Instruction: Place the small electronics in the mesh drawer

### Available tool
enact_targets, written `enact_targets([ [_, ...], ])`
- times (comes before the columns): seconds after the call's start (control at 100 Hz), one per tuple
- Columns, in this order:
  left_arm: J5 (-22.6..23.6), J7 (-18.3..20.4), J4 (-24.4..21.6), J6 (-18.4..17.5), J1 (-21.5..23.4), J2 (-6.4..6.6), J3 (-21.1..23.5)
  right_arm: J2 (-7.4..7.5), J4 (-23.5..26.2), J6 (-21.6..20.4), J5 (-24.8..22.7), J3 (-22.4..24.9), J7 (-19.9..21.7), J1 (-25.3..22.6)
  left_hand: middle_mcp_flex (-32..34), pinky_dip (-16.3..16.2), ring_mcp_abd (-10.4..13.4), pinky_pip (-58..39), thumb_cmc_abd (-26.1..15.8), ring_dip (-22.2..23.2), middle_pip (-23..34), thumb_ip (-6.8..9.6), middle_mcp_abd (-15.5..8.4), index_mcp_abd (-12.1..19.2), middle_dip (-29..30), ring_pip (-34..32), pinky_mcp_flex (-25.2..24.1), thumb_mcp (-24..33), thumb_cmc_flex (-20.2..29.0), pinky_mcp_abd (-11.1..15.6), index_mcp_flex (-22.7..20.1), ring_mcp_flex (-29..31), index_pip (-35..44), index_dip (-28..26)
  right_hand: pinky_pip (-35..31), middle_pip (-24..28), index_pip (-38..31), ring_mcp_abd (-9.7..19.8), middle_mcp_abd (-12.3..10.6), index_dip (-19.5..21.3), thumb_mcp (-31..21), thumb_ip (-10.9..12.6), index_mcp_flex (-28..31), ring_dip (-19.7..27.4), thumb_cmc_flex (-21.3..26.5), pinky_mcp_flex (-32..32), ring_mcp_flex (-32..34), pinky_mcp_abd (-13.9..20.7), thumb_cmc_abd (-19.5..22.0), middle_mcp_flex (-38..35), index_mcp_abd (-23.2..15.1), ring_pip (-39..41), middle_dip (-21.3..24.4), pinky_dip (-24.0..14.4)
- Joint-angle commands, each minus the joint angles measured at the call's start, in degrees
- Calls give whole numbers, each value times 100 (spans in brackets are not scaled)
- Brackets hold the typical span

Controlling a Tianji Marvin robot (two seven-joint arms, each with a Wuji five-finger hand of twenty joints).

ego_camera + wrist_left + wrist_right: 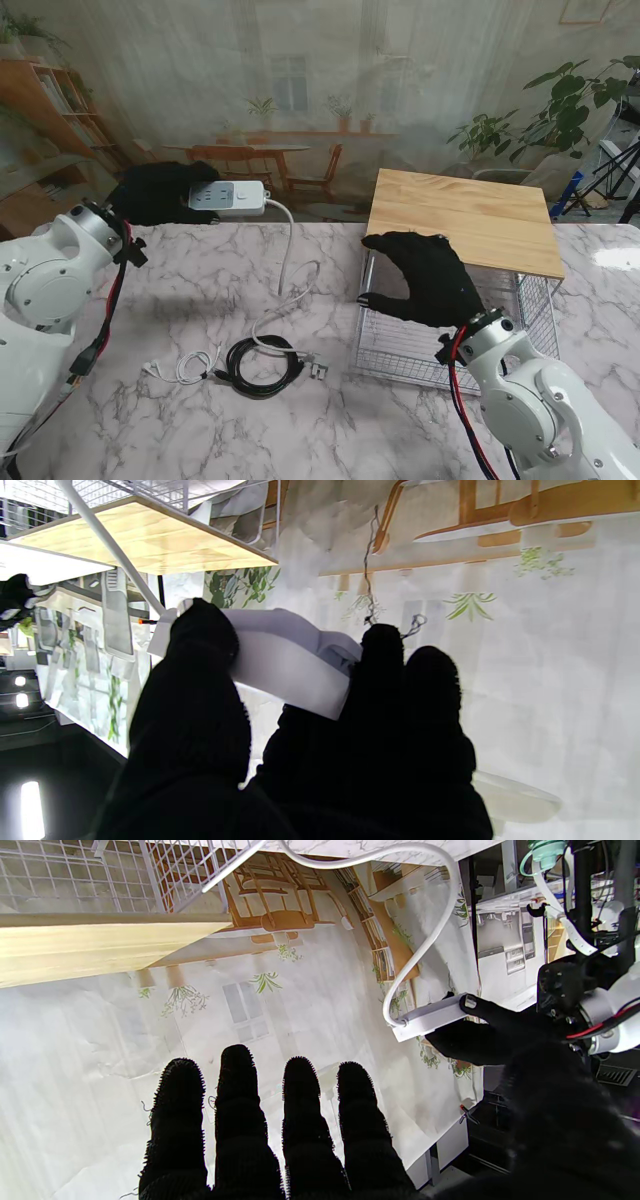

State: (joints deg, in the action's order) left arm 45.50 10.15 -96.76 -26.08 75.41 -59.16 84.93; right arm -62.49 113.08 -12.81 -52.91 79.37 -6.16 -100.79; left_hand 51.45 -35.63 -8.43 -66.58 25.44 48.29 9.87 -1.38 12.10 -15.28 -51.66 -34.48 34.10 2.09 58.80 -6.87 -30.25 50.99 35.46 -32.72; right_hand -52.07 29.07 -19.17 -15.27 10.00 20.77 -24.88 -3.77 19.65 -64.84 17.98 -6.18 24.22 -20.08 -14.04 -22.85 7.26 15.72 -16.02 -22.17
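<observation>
While raised over the far left of the marble tabletop (200, 420), left hand (160, 192) grasping white power strip (229, 197), fingers (195, 680) wrapped around its body. White cord (287, 262) trailing from strip down to tabletop. Right hand (432, 278) released, fingers (240, 1100) spread, holding nothing, hovering over mesh drawer (400, 345) at right, under wooden top (460, 218). Coiled black cable (260, 365) and small white cable (185, 367) lying near centre, well apart from drawer.
</observation>
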Motion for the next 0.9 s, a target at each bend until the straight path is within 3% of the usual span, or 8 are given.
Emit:
enact_targets([
  [0.0,-37,123,-136,-10,-63,-44,-77,14,-47,-1,-27,-9,41,93,542,-166,31,-152,-648,82,393,592,-645,1380,-133,-170,0,919,1246,301,-453,99,1435,-344,0,-146,160,-91,121,-89,70,36,-203,14,-305,68,-90,-82,67,192,194,-399,55,-7],
  [0.3,-185,285,-277,50,-148,-43,-383,79,3,-43,-236,20,434,548,563,-188,33,-157,-640,98,393,604,-655,1421,-137,-171,28,923,1245,312,-474,119,1449,-353,96,-575,612,-243,253,-125,-309,-45,-304,15,-584,64,-252,-30,-422,649,359,-431,261,8],
  [0.41,-243,279,-266,148,-206,-58,-544,109,52,70,-382,-69,660,830,572,-201,13,-166,-625,110,396,612,-650,1436,-144,-182,48,928,1242,317,-489,138,1458,-356,210,-851,1197,-487,400,-268,-865,-210,-590,-30,-956,5,-303,1,-1173,823,607,-428,394,90],
  [0.6,-329,288,-262,261,-296,-76,-791,135,35,566,-521,-489,1053,1408,584,-221,3,-185,-619,131,396,622,-647,1458,-150,-200,77,942,1233,329,-504,151,1477,-362,358,-895,1449,-616,508,-164,-1403,-382,-671,-67,-1201,-7,-283,-132,-1819,992,670,-427,415,262],
  [0.89,-419,310,-223,525,-522,-108,-1207,187,23,1156,-679,-1262,1924,2244,590,-264,-5,-236,-620,168,399,628,-651,1472,-168,-233,99,958,1221,348,-495,153,1498,-357,399,-917,1072,-636,560,256,-1538,-410,-469,-79,-1316,30,-232,-293,-1839,1020,767,-412,433,301],
])
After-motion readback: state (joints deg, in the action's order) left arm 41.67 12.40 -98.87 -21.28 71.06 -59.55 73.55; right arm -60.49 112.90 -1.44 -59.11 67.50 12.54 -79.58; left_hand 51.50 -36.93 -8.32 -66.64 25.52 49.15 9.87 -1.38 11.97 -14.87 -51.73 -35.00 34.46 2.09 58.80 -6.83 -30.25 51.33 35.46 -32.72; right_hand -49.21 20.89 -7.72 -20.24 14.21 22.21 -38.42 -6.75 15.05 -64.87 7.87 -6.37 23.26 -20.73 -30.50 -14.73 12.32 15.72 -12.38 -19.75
